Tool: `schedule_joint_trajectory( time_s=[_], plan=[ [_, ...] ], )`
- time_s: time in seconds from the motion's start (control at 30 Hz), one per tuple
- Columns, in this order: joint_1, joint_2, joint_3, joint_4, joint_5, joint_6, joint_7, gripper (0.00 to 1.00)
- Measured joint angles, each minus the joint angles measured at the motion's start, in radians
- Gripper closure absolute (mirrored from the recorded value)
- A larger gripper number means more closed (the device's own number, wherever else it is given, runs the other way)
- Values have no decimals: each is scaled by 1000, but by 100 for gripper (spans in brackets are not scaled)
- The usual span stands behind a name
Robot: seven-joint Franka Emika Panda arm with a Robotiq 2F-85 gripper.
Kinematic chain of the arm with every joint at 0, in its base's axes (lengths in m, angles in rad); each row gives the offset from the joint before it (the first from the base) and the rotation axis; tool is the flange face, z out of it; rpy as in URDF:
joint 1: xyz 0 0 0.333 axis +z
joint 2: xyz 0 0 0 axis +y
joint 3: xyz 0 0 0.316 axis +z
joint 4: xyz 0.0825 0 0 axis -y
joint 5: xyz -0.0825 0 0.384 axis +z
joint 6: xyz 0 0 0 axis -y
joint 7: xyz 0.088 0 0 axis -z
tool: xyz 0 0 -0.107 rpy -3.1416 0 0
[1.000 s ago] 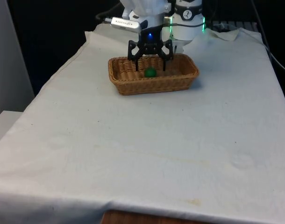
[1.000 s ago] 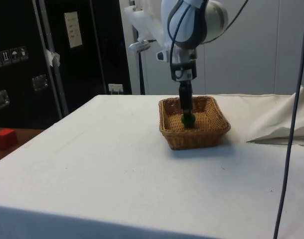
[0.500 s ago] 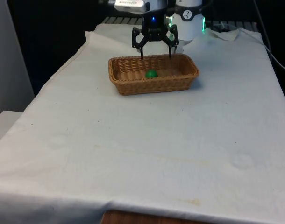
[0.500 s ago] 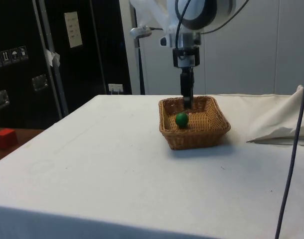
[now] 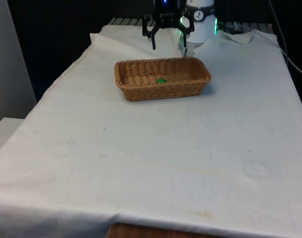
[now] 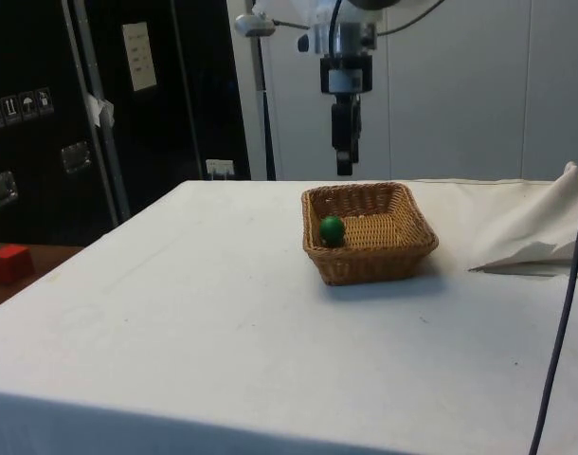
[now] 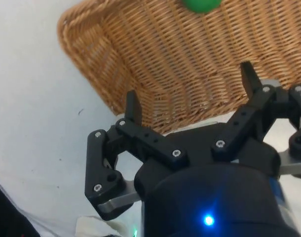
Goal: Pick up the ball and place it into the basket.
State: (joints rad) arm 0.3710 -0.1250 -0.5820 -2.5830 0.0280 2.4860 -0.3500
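The ball (image 5: 161,80), green and round and so showing no long axis or facing, is lying inside the basket (image 5: 141,88) on its woven floor; in the side view the ball (image 6: 332,229) is sitting close against the basket's (image 6: 374,263) wall on the side toward the dark cabinets. The basket, an oblong wicker tray, is lying with its long axis running between the front view's left and right, on the white cloth of the table (image 5: 156,158) near its far end. The gripper (image 5: 168,45) is hanging above and behind the basket, apart from it, its fingers (image 7: 132,105) spread wide and holding nothing. In the side view the gripper (image 6: 344,169) is pointing straight down over the basket's far rim. A fold of loose cloth (image 6: 535,232) is lying on the table beside the basket, apart from it. A small red block (image 6: 10,263) is resting off the table, before the cabinets.
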Motion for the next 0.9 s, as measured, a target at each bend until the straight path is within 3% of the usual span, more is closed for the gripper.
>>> schedule_joint_trajectory(
  time_s=[0.43,0.9],
  plan=[
    [0,-39,26,80,-19,-104,45,0],
    [2,18,55,222,-19,-216,67,0]
  ],
)
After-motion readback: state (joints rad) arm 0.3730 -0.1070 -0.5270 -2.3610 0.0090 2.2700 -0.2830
